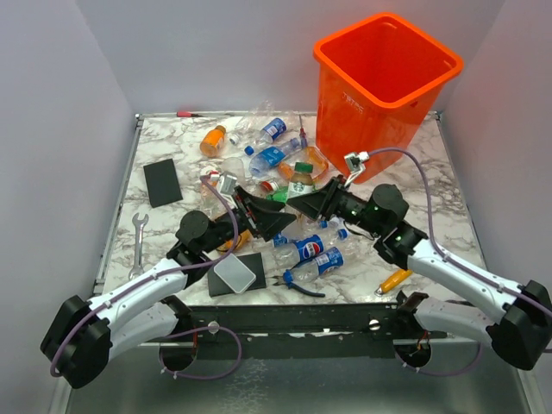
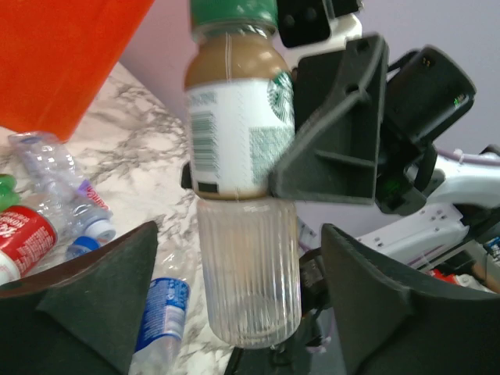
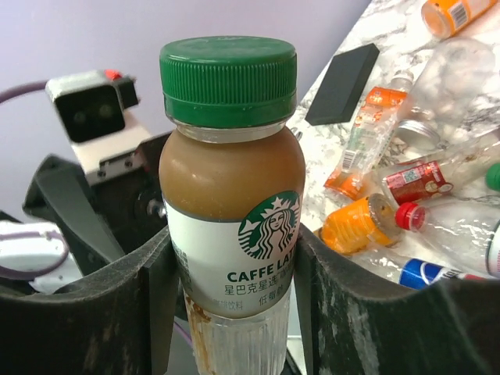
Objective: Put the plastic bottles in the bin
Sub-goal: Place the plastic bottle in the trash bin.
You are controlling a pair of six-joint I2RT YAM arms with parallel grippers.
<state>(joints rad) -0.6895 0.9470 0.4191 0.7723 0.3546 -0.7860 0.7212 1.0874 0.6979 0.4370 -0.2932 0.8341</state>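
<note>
My right gripper (image 1: 304, 202) is shut on a coffee bottle (image 1: 301, 182) with a green cap, a brown wrapper and a white label, holding it upright above the table; the right wrist view shows it between the pads (image 3: 230, 234). My left gripper (image 1: 278, 221) is open, its fingers (image 2: 101, 289) standing wide on either side of the bottle's clear ribbed base (image 2: 246, 281) without touching it. The orange bin (image 1: 384, 78) stands at the back right. Several crushed bottles lie mid-table, including two blue-labelled ones (image 1: 310, 254) and an orange one (image 1: 213, 138).
A black pad (image 1: 162, 182) and a wrench (image 1: 139, 233) lie at the left. A white square lid (image 1: 235, 272) sits on another black pad near my left arm. Blue-handled pliers (image 1: 297, 285) and an orange-handled screwdriver (image 1: 392, 280) lie near the front edge.
</note>
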